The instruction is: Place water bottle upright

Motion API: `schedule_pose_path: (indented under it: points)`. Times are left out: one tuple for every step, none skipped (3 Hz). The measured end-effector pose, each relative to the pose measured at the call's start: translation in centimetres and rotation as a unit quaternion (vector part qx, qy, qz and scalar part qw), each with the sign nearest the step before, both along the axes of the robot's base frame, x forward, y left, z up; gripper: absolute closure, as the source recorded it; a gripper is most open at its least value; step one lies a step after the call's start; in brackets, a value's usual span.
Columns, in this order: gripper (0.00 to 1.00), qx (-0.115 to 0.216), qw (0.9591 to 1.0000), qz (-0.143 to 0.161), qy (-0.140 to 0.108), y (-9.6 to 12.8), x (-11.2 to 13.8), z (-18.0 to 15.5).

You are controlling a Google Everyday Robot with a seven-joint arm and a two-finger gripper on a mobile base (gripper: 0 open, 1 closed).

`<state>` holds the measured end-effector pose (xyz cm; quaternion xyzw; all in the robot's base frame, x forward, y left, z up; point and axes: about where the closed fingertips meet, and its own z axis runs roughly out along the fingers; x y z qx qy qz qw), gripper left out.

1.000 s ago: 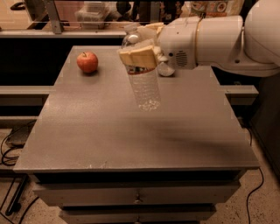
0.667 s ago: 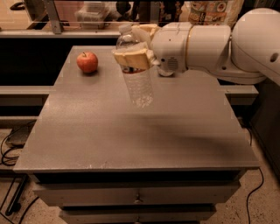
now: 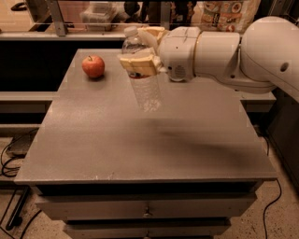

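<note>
The water bottle (image 3: 145, 91) is clear ribbed plastic with a white cap at the top. It hangs nearly upright, cap up, over the back middle of the grey table (image 3: 140, 144); whether its base touches the surface I cannot tell. My gripper (image 3: 140, 58) comes in from the right on a white arm and is shut on the bottle's upper part, its tan fingers (image 3: 136, 65) covering the label band.
A red apple (image 3: 93, 66) sits at the table's back left corner. Behind the table runs a counter with a glass panel and packaged goods (image 3: 224, 14). Cables (image 3: 9, 163) lie on the floor at the left. Drawers (image 3: 145, 210) front the table.
The gripper has carried the bottle slightly left and down toward the table; the bottle stays held upright.
</note>
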<state>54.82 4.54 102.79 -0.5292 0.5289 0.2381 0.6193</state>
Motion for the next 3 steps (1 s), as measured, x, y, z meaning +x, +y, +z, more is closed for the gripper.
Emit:
schedule_pose_path:
  points:
    - [1.00, -0.001, 0.9999, 0.005, -0.016, 0.4, -0.4, -0.8]
    - [1.00, 0.017, 0.9986, 0.011, -0.048, 0.7, -0.5, -1.8]
    - [1.00, 0.042, 0.9961, 0.011, -0.077, 0.7, -0.5, -2.7]
